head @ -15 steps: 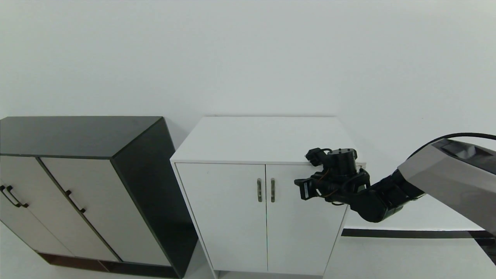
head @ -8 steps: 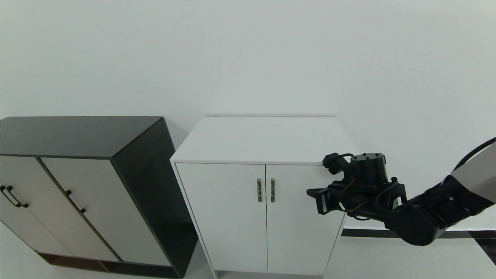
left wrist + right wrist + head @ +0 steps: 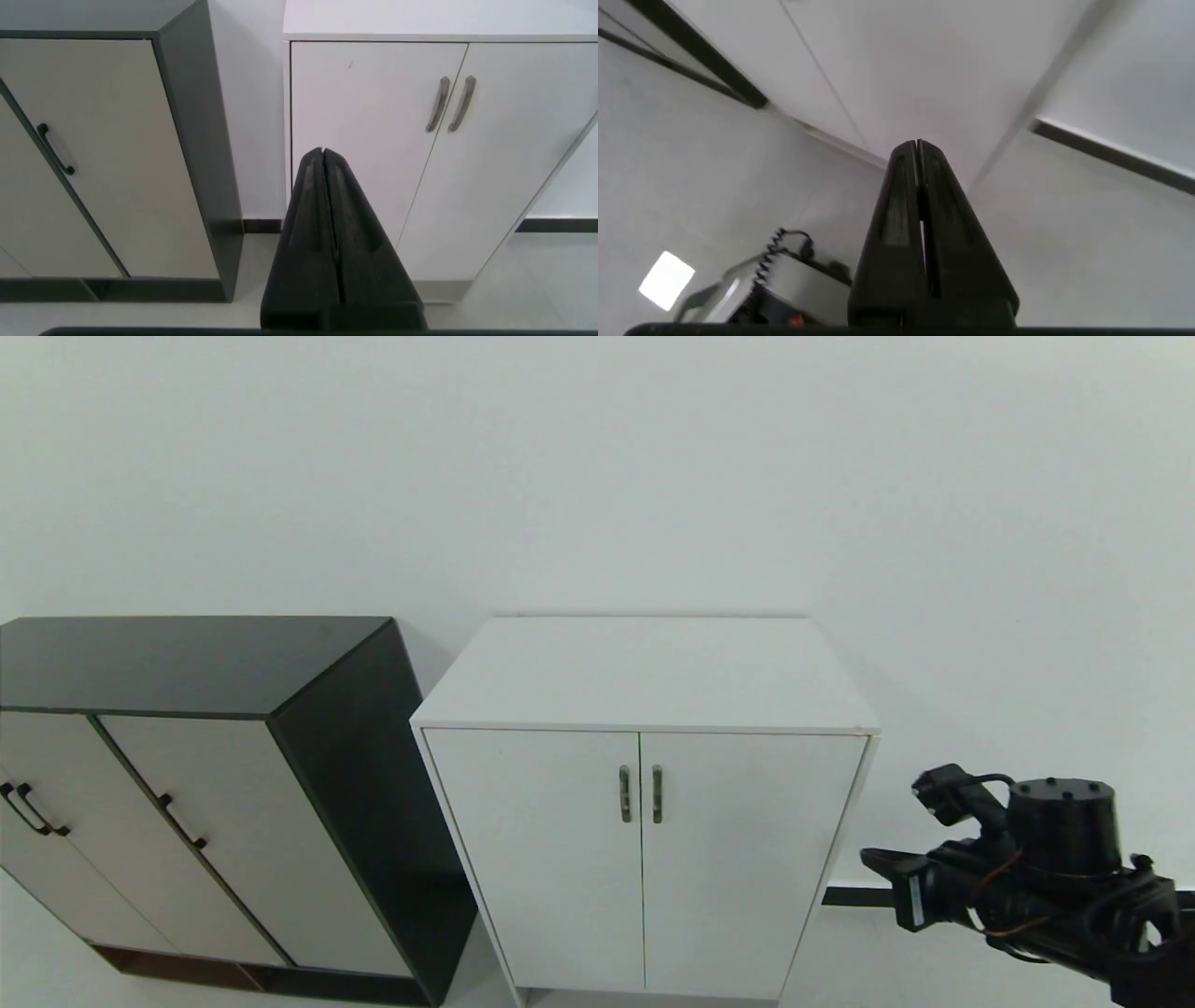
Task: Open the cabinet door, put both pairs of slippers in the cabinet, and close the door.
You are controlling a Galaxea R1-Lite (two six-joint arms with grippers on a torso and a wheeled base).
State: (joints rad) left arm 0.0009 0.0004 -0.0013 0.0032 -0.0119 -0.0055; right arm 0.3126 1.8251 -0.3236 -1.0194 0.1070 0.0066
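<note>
Right arm, mostly black with a silver-grey upper link.
It carried a screw-studded round cap, thin orange cables and a pale label; the left pincer and right pincer were tapered black wedges.

Right gripper fingers pressed together; left gripper likewise.

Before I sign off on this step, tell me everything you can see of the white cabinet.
The white cabinet has a matte, laminate-looking finish and a flat top. Its two doors are shut, meeting at a thin central seam, each with a vertical metal-looking bar handle beside that seam. It stands upright against the wall, beside a dark cabinet on the robot's left.
</note>
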